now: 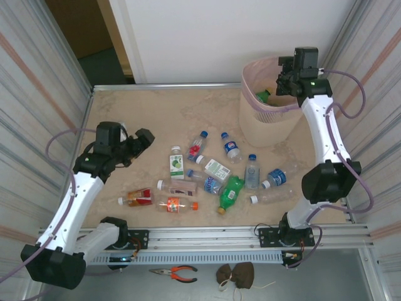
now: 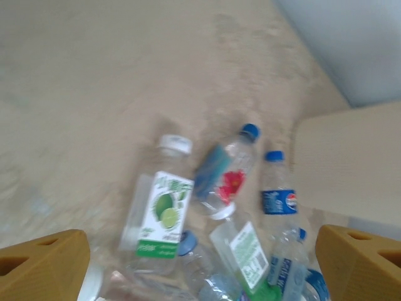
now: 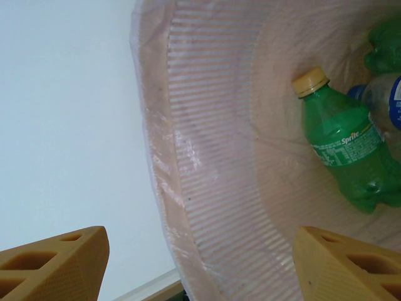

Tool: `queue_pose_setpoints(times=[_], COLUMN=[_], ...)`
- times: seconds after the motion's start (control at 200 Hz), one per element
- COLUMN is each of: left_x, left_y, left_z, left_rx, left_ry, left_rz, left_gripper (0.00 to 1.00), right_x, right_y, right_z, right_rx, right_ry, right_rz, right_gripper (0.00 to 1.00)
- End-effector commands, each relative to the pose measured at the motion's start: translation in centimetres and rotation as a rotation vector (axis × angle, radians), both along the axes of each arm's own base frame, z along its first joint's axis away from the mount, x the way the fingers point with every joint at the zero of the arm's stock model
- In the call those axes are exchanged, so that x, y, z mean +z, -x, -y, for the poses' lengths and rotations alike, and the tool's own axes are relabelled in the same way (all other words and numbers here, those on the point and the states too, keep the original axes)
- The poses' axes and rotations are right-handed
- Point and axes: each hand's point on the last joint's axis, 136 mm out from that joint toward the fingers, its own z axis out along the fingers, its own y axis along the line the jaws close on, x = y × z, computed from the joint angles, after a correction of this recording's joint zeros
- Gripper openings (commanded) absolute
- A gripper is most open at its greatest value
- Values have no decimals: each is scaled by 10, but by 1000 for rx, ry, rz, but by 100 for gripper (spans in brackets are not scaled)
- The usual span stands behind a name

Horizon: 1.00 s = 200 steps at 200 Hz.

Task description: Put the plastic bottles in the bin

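Hand on the left (image 1: 141, 142) is spread wide, empty, and closest to the plastic bottles (image 1: 216, 169) lying flat on the table (image 1: 163, 110) between it and the bin (image 1: 266, 128). Right hand (image 1: 285, 78), also spread and empty, hangs over the bin.

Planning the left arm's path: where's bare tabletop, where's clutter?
Bare: the table across its far-left half, between the left gripper and the bin. Crowded: plastic bottles packed centre-front, nearly to the bin.
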Motion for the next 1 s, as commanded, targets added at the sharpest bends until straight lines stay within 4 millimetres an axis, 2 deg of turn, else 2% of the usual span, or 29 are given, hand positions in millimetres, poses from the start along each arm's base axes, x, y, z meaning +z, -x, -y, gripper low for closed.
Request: queue_pose_setpoints(times=[0.0, 0.14, 0.235, 0.406, 0.566, 0.701, 0.997], left_x=[-36, -70, -88, -112, -130, -143, -157], left_y=[35, 74, 93, 115, 136, 140, 125], left_z=[-38, -58, -64, -71, -81, -85, -101], left_rx=[287, 480, 569, 700, 824, 865, 849], left_ry=[4, 48, 118, 260, 316, 360, 354], left_rz=[-234, -478, -584, -651, -683, -709, -767], left_gripper=[94, 95, 96, 97, 97, 97, 95], right_x=[19, 21, 21, 21, 20, 20, 16], right_y=[18, 30, 37, 47, 55, 58, 65], right_z=[18, 26, 31, 39, 45, 47, 49], right_rx=[-52, -74, -85, -107, -121, -128, -132], right_ry=[57, 62, 63, 66, 69, 71, 76], right_rz=[46, 59, 60, 62, 61, 61, 53], right_gripper=[75, 75, 75, 74, 74, 74, 73])
